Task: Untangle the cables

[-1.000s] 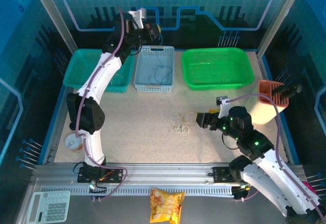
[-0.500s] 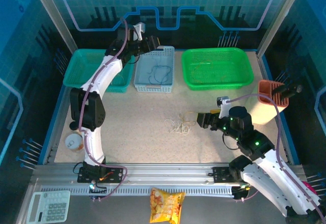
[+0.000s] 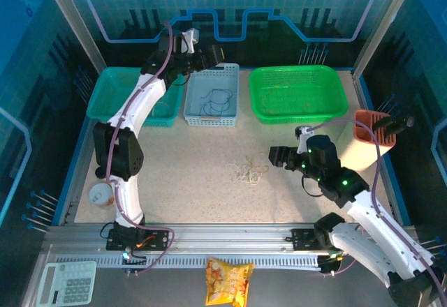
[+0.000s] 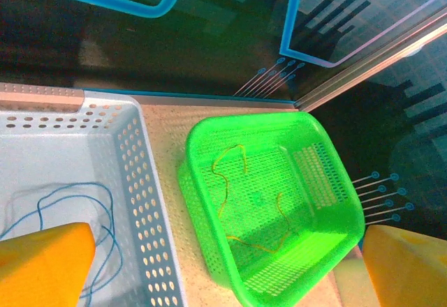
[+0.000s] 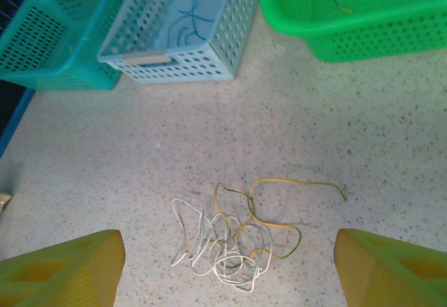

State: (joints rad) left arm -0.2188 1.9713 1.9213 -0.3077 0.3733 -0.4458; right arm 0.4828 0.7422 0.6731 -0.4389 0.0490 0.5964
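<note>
- Presently the right gripper point(image 3: 274, 158) stands wide open and empty; the cables point(image 3: 246, 169) lie mid-frame, just left of it.
- Clump's long axis runs left-right; its yellow tail point(image 5: 335, 190) points right in the wrist view.
- Right arm is nearer by far; the left gripper point(image 3: 214, 54), open and empty, hangs over the blue basket point(image 3: 209, 120).

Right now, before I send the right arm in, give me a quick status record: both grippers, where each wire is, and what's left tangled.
left gripper: open, holding nothing, over the far end of the light blue basket
right gripper: open, holding nothing, just right of the tangle
tangle: white and yellow wires looped together on the table, touching neither gripper
blue wire: loose in the light blue basket
yellow wires: in the green basket
left to do: separate white from yellow
</note>
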